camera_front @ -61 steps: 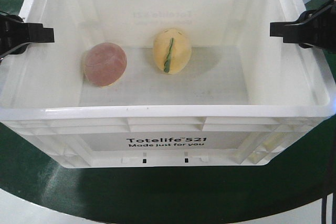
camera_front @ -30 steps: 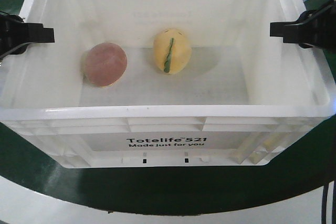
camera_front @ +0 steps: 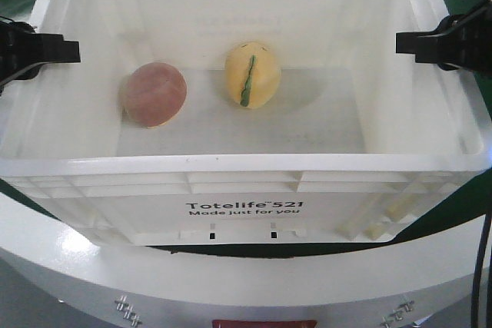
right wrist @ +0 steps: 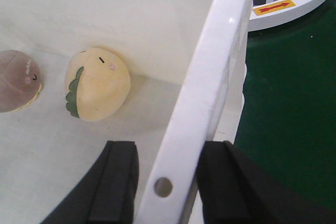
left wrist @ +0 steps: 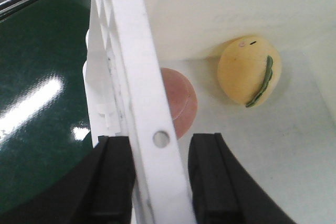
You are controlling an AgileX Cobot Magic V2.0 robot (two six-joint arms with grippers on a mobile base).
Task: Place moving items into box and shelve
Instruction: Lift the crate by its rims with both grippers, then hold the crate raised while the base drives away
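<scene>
A white Totelife box [camera_front: 246, 165] fills the front view. Inside lie a pink round plush toy [camera_front: 156, 94] at the left and a yellow plush toy [camera_front: 252, 74] with a green stripe in the middle. My left gripper [camera_front: 46, 50] straddles the box's left wall [left wrist: 142, 77], one finger outside and one inside, shut on it [left wrist: 160, 145]. My right gripper [camera_front: 430, 44] straddles the right wall [right wrist: 210, 87] in the same way [right wrist: 170, 153]. Both toys also show in the left wrist view, pink [left wrist: 181, 106] and yellow [left wrist: 249, 72], and in the right wrist view, yellow [right wrist: 97, 85] and pink [right wrist: 16, 80].
A dark green surface [left wrist: 37, 77] lies beside and under the box. A white curved edge [camera_front: 246, 282] with a red label [camera_front: 265, 323] runs below the box's front. A white ring with a red arrow label [right wrist: 273, 8] is at the right wrist view's top right.
The box and both grippers keep their place in the view while the green surface below slides back and a white curved edge with a red label comes into view.
</scene>
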